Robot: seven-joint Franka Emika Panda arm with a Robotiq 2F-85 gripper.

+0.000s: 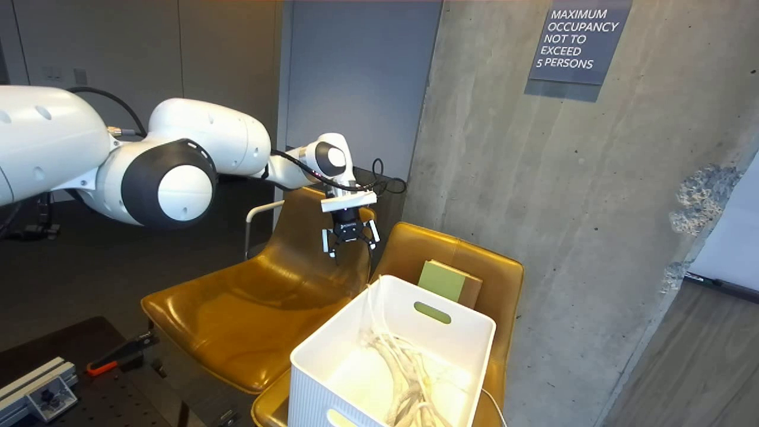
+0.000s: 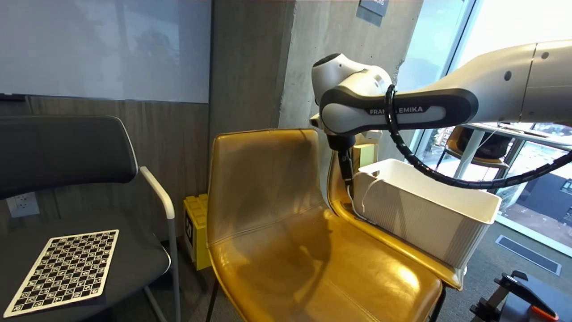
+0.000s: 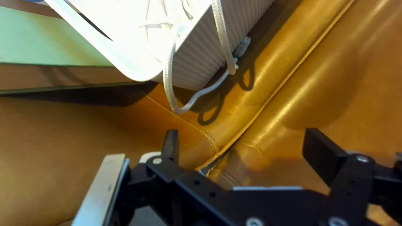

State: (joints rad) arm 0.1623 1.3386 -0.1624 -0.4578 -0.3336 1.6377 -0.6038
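At a corner of the white bin (image 3: 198,61), a pale cord (image 3: 170,89) hangs outside in a loop, near the pincer (image 3: 241,136), which hovers beside that corner, spread wide and empty.

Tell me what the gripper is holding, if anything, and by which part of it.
Nothing is held: the gripper stands open with no object between its fingers, and the white cord hanging from the bin is clear of them.

I was near a concrete wall (image 1: 581,190) bearing an occupancy sign (image 1: 580,40). Below me, two tan leather chairs (image 1: 249,290) stood side by side; a black chair (image 2: 58,152) stood near wood-grained paneling (image 2: 165,138). Tall windows (image 2: 433,49) glowed brightly beside the gray floor (image 2: 487,255).
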